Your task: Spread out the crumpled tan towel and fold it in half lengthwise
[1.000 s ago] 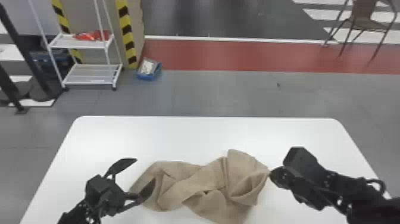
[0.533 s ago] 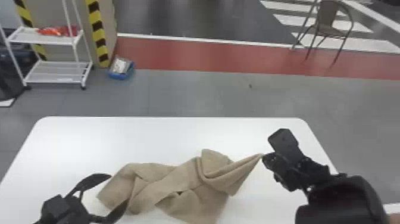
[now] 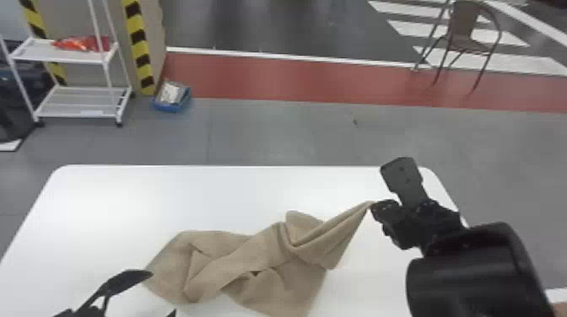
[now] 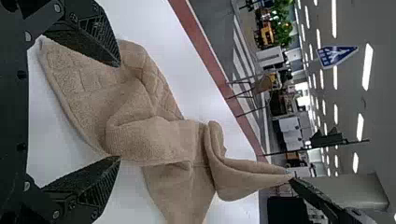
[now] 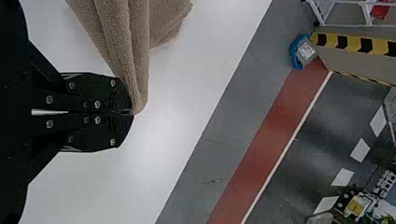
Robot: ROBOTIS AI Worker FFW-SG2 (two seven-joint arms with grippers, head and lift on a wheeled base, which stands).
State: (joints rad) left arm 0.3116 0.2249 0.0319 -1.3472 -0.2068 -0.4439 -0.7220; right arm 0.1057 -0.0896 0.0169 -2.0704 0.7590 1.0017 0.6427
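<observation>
ok so nearest, the left gripper [image 4: 119, 111] has its 2 fingers spread with nothing in them, just beside the loose left end of the towel [image 3: 236, 261] on the white table [image 3: 168, 194]. Long axis runs rightward and a bit away, up to the corner pinched in the right gripper [image 5: 131, 113]. Imo left's the closer of the 2 for grabbing that loose end.

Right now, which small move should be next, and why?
Perhaps lower and close the left gripper on the left end of the towel: its fingers stand open there, the right gripper pinches a raised corner, and the middle lies crumpled.
</observation>
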